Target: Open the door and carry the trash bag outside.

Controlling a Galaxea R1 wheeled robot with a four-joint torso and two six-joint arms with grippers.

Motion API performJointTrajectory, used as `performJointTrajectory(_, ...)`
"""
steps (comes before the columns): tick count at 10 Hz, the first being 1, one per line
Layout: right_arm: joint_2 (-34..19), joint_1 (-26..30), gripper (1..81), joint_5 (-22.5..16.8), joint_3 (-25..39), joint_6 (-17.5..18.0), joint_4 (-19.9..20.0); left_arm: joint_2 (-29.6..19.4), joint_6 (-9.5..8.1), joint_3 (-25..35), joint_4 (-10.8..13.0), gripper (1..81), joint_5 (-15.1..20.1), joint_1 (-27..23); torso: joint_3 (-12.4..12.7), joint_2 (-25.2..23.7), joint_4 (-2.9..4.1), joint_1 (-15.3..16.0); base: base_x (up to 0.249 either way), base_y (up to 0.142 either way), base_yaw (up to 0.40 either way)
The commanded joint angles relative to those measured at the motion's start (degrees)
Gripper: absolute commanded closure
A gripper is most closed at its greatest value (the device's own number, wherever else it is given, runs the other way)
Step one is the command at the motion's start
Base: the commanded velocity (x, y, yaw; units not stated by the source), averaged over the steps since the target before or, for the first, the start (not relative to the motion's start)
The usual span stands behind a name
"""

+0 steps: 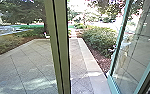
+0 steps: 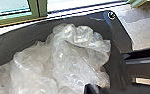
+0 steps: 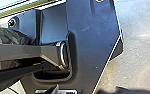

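Before an open glass door (image 1: 114,83), my left tool (image 2: 92,89) hangs at a clear bag (image 2: 73,62), my right tool (image 3: 52,89) over my base (image 3: 96,47); wide or narrow, I cannot tell.

The trash bag (image 2: 71,65) is whitish, the post (image 1: 63,47) olive, the paving (image 1: 28,62) gridded grey.

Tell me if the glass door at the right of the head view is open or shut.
Open: the glass door stands swung at an angle, with the paved path showing beside it.
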Motion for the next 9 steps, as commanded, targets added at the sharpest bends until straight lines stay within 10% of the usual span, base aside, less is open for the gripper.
performJointTrajectory(1,-0.2,2.3,1.0,-2.6,0.1,-0.1,-0.3,-0.1,0.36,0.3,0.5,81.1,3.0,-2.4,0.0,0.0,0.0,0.0,0.0,0.0,-0.257)
performJointTrajectory(9,0.4,2.5,1.0,-3.2,0.0,-0.1,-0.4,-0.1,0.36,0.3,0.4,81.1,3.0,-2.4,0.0,0.0,0.0,0.0,0.0,0.0,-0.138)
